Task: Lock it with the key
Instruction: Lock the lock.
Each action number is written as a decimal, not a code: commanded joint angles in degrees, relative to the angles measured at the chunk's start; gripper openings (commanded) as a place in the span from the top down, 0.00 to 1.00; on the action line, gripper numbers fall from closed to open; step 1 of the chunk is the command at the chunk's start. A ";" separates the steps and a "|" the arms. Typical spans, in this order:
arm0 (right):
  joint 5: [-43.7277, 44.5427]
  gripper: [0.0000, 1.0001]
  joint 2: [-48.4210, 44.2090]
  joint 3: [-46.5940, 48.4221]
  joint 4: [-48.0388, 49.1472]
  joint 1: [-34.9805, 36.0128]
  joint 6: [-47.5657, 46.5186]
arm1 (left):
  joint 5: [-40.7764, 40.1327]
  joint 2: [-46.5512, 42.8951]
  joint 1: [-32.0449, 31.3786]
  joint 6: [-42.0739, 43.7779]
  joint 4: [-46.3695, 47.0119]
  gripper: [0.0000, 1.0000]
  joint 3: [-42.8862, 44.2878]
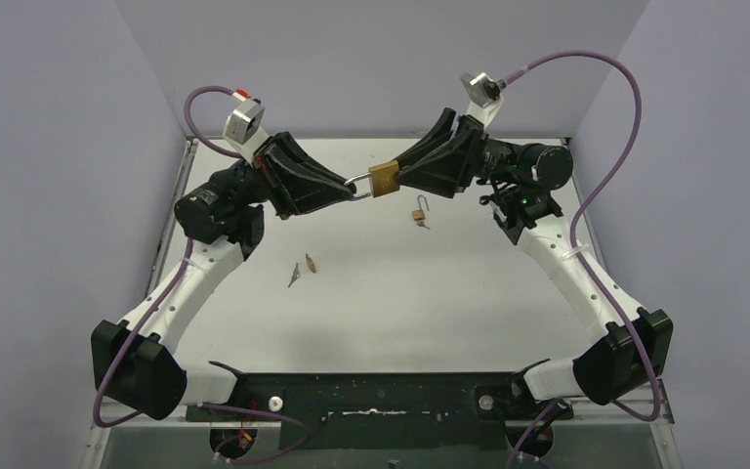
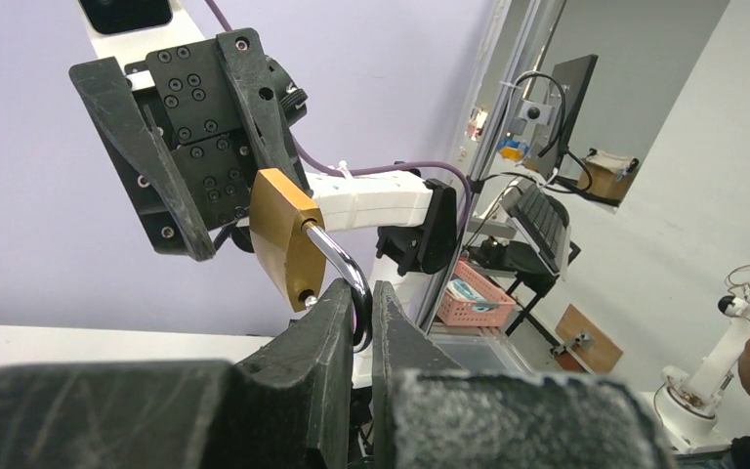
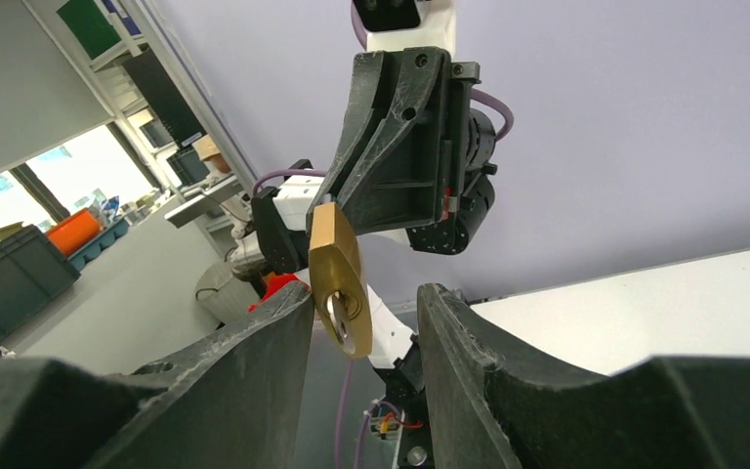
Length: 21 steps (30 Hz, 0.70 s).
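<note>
- Mount plate (image 1: 371, 401): black, along the near edge of the white table (image 1: 449, 303), with both arm bases on it.
- Two small bits (image 1: 303, 270): one brownish, one grey, lying close together on the table left of centre. They look like small keys.
- Small lock (image 1: 419, 212): lies on the table farther back and right of centre, with its shackle up. It is below the raised grippers and apart from them.
- Left gripper (image 1: 354, 189): raised above the far half of the table and pointing right. Its jaws are pressed together on the shackle (image 2: 337, 259), whose steel loop runs down between the fingertips.
- Padlock (image 1: 384, 178): brass, held in the air between the two grippers over the far middle of the table. Its shackle end faces left and its keyhole end faces right.
- Key (image 3: 352, 337): a short silver piece sticks out of the keyhole end. It looks like the key, seated in the lock.
- Right gripper (image 1: 402, 174): reaches in from the right at the same height, its jaws partly apart on either side of the keyhole end. In the wrist view one finger sits against the brass body, while the other stands clear with a gap, so nothing is clamped.
- Wall (image 1: 371, 68): plain lilac, behind the table.
</note>
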 commanded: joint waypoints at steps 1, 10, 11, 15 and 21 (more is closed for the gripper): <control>-1.37 0.56 -2.84 2.74 0.76 -2.10 -0.56 | -3.65 -0.93 0.70 -0.25 3.54 1.00 1.09; -1.71 0.67 -2.37 3.27 2.04 -2.31 0.96 | -3.66 -0.77 0.83 -0.34 3.54 1.00 1.07; -1.75 0.67 -2.36 3.27 2.26 -2.28 1.17 | -3.70 -0.70 0.79 -0.34 3.54 1.00 1.08; -1.62 0.69 -2.27 2.92 3.06 -2.15 1.65 | -3.83 -0.55 0.90 -0.34 3.54 1.00 0.99; -1.61 0.83 -2.08 2.44 4.07 -2.20 2.40 | -4.16 -0.49 0.90 -0.17 3.54 1.00 0.69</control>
